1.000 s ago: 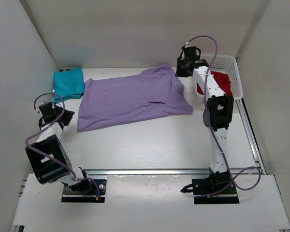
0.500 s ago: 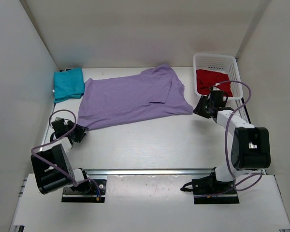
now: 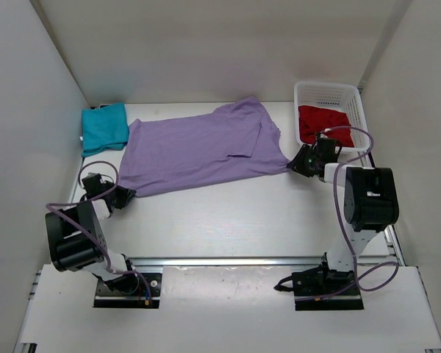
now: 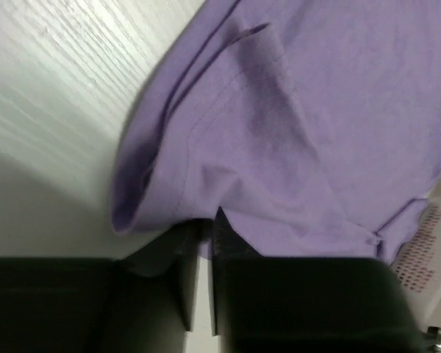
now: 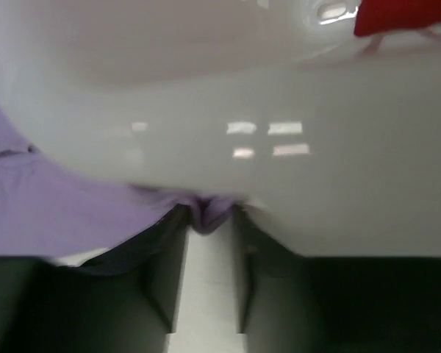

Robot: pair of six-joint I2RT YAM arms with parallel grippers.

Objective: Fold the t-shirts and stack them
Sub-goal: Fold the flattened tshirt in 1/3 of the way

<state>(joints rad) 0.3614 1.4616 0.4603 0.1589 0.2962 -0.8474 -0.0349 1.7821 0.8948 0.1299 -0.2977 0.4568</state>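
Lavender t-shirt (image 3: pixel 202 151) spread flat across the middle of the white desk (image 3: pixel 235 217), collar end toward the basket, one sleeve folded in over the chest

Teal t-shirt (image 3: pixel 104 126) folded into a small block at the far left corner of the desk, just beside the lavender t-shirt's hem edge, apart from it or barely touching, hard to tell from above

Red t-shirt (image 3: pixel 321 123) bunched inside the white lattice basket (image 3: pixel 328 94), which stands at the far right, just beside the lavender t-shirt's sleeve

Left end effector (image 3: pixel 122 195) low on the desk at the lavender t-shirt's near left corner; in the left wrist view, fingers (image 4: pixel 173 276) standing narrow, a slim gap between them, the rumpled purple corner lying right at the tips with a little fabric dipping into the gap; firm pinch or not, cannot tell

Right end effector (image 3: pixel 300 162) low on the desk at the lavender t-shirt's near right corner, between that corner and the basket; in the right wrist view, fingers (image 5: pixel 160 287) somewhat apart, a small fold of purple cloth sitting between the tips; clamped on it or only around it, cannot tell from the blurred picture

Both arms bent low, elbows near the desk's front edge, purple cables (image 3: pixel 72 213) looping beside each
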